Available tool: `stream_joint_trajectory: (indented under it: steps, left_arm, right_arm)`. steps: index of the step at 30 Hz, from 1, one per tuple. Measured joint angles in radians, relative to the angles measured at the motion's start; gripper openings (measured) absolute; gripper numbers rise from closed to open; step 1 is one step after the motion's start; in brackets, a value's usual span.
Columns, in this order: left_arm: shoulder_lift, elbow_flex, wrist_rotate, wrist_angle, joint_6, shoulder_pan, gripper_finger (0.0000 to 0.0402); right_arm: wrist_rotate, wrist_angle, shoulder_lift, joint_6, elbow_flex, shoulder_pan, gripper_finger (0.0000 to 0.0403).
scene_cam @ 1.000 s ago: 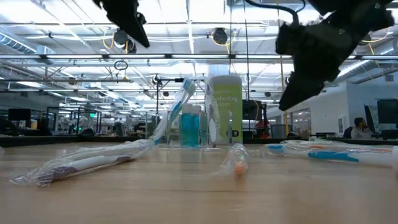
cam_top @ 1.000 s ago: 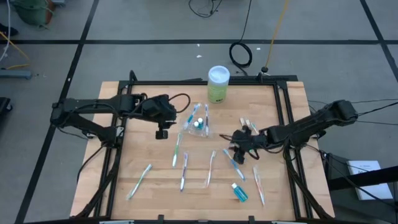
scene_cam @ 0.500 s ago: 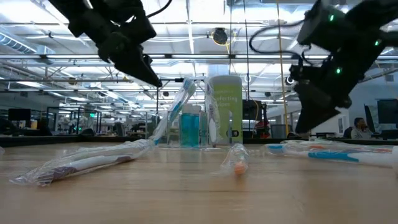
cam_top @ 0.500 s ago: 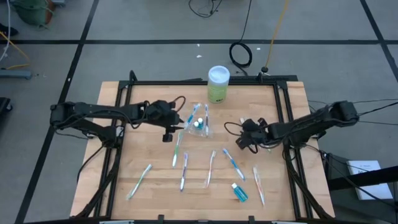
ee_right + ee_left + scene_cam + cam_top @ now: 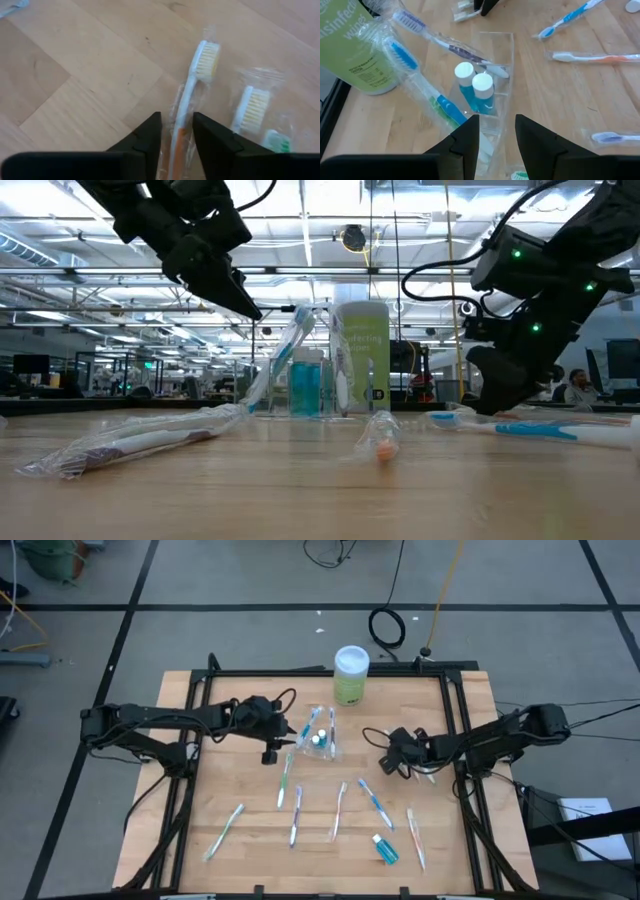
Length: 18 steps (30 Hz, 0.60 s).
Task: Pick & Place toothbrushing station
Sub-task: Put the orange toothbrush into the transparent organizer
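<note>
The clear holder [image 5: 318, 736] stands on the wooden table [image 5: 240, 780] toward the far middle, just in front of the green canister with the white lid [image 5: 351, 675]. Two small blue bottles with white caps [image 5: 476, 91] stand inside it, and wrapped toothbrushes [image 5: 427, 90] lean out of its top.

The left gripper [image 5: 284, 739] hangs just beside the holder on its left, above the table. From its wrist camera, its two dark fingers [image 5: 466, 141] stand apart with a clear gap, the near edge of the holder showing between them; they hold nothing.

The right gripper [image 5: 383, 764] is low over the table to the right of the holder, well apart from it. In its wrist view the fingers [image 5: 149, 134] sit on either side of a wrapped toothbrush with an orange and white handle [image 5: 192, 95], a narrow gap left between them; I cannot tell whether they press on it. Another wrapped brush head [image 5: 252, 107] lies just beside it.

More wrapped toothbrushes [image 5: 294, 816] lie scattered across the near half of the table, with a small blue bottle [image 5: 385, 848] near the front right.
</note>
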Motion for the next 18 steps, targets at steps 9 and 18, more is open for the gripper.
stream_joint_trajectory:
  steps: [9, 18]
  left_arm:
    - [0.0, 0.0, 0.0, 0.0, -0.029, 0.0, 0.0131]
    - [0.0, 0.0, -0.001, 0.0, -0.059, -0.007, 0.0131]
  right_arm:
    - [-0.021, 0.067, 0.002, -0.024, -0.002, 0.0, 0.0016]
    - [-0.085, 0.511, -0.008, -0.228, -0.004, 0.0, 0.0011]
